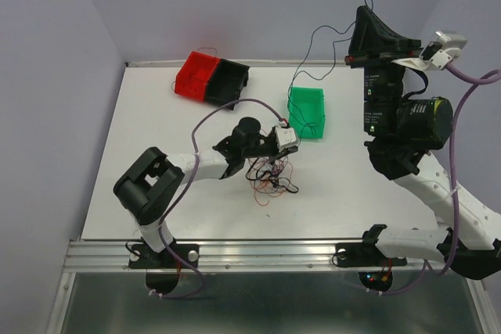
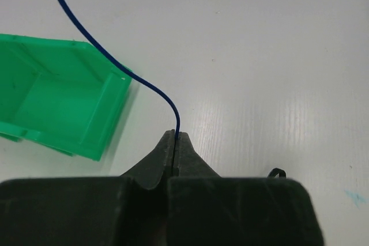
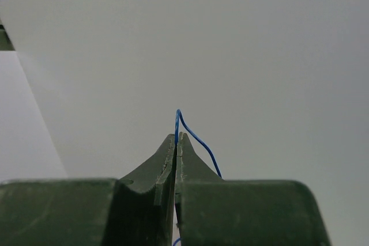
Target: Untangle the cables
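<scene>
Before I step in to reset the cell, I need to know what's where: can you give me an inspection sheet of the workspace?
Surface: white table, no spills seen.
Job's things: tangle of thin cables mid-table; blue cable strung between the arms.
Clutter: green bin centre; red bin and black bin at back, left of centre.
Fingers: left fingers shut on the blue cable; right fingers, raised high, shut on blue cable too.
Cables: lilac arm cables loop beside both arms.
Surroundings: plain walls; metal rail at near edge.

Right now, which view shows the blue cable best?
Left wrist: the blue cable rises from the shut left gripper past the green bin. Top external shows only a thin dark line up to the raised right gripper; right wrist, just a short loop at its tips.
</scene>
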`<state>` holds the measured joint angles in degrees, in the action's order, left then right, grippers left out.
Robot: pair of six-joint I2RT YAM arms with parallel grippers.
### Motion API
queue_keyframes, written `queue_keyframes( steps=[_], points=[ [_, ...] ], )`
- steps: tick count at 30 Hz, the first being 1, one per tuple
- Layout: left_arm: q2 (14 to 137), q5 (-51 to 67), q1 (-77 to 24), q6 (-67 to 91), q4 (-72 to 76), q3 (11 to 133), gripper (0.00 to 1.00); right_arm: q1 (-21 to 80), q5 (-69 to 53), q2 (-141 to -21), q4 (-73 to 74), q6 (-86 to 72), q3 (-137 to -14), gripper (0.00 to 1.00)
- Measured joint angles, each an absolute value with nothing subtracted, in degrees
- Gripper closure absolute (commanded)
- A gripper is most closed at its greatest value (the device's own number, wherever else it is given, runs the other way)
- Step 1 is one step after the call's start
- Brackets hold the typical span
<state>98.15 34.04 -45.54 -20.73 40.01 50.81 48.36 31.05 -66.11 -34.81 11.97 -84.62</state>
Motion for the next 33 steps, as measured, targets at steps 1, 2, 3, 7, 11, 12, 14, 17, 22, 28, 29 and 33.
queue_keyframes(
  steps=[1,2,3,7,11,12,14,17,22,28,29,33],
  points=[
    [96.77,33.63,-45.54,-20.56,38.37,51.42,1.0,48.36,32.25,-65.36,-35.35,13.54,-82.98,0.99],
    [95.44,33.17,-45.58,-20.32,36.16,52.51,1.0,48.36,33.89,-64.51,-36.71,15.16,-80.68,0.99],
    [94.45,32.73,-45.6,-20.1,34.79,53.32,1.0,48.36,35.2,-63.68,-37.47,16.43,-78.37,0.99],
    [89.36,30.26,-45.63,-19.18,25.89,61.1,1.0,48.34,39.38,-62.22,-39.51,19.57,-70.15,1.0],
    [83.85,28.05,-45.65,-18.92,19.33,69.36,1.0,48.29,44.51,-65.04,-36.45,21.87,-68.25,1.0],
    [82.5,27.35,-45.65,-18.92,18.46,71.16,1.0,47.99,45.98,-65.87,-35.77,22.44,-67.51,0.99],
    [81.19,26.17,-45.65,-18.9,16.69,74.37,1.0,47.18,46.83,-66.13,-33.95,21.67,-65.06,0.99],
    [81.56,23.73,-45.65,-18.9,13.93,80.79,1.0,45.06,46.39,-65.82,-28.75,18.09,-62.37,0.99],
    [87.18,19.46,-45.58,-17.52,11.9,90.94,1.0,40.64,41.91,-63.4,-23.94,10.52,-58.61,1.0],
    [99.63,16.36,-45.34,-15.57,10.74,98.76,1.0,32.16,34.52,-62.83,-22.76,1.98,-53.91,0.99],
    [101.8,15.92,-45.25,-15.29,10.7,99.15,1.0,31.05,33.19,-63.02,-22.7,0.51,-53.1,0.99],
    [108.27,14.59,-44.75,-14.22,10.83,99.33,1.0,27.7,28.86,-63.88,-22.74,-4.32,-49.74,0.99]
  ],
)
